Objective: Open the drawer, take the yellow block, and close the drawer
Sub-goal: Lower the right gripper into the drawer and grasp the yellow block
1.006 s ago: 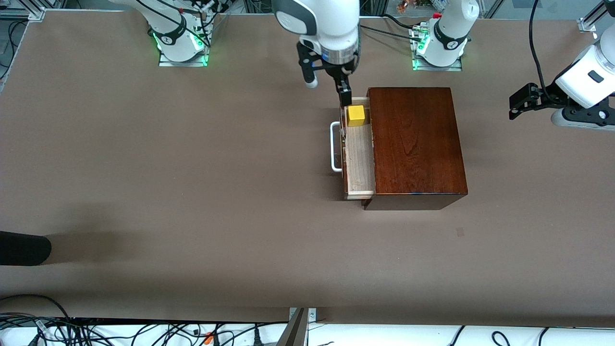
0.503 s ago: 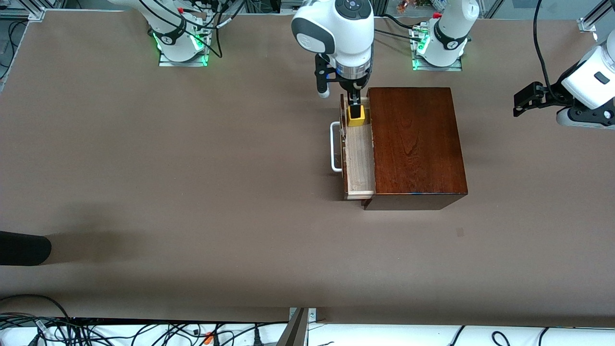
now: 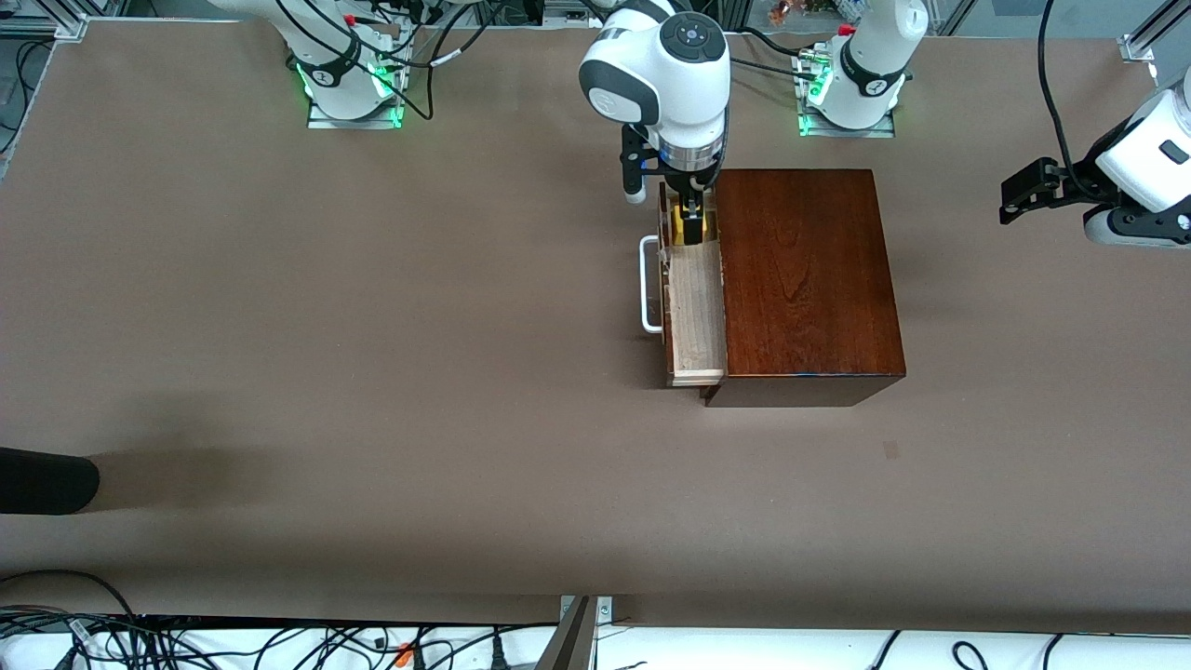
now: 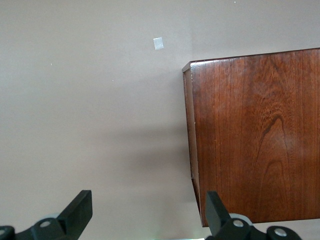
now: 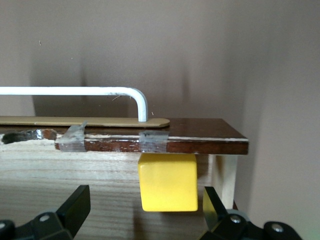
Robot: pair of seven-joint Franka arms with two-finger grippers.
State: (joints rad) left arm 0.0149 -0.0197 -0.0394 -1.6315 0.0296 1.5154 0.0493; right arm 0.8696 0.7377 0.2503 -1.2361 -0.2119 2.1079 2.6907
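Drawer: pulled partway out of the dark wooden box, toward the right arm's end of the table; pale wood floor showing, white handle on its dark front.
Yellow block: on the drawer floor, in the corner farthest from the front camera, against the inside of the drawer front.
Tape: two grey strips on the top edge of the drawer front, one just above the block.
Right gripper: lowered into the open drawer, jaws wide apart, one finger on each side of the block; no contact visible.
Left gripper: in the air at the left arm's edge of the table, waiting, jaws apart and holding nothing, looking down on a corner of the box.
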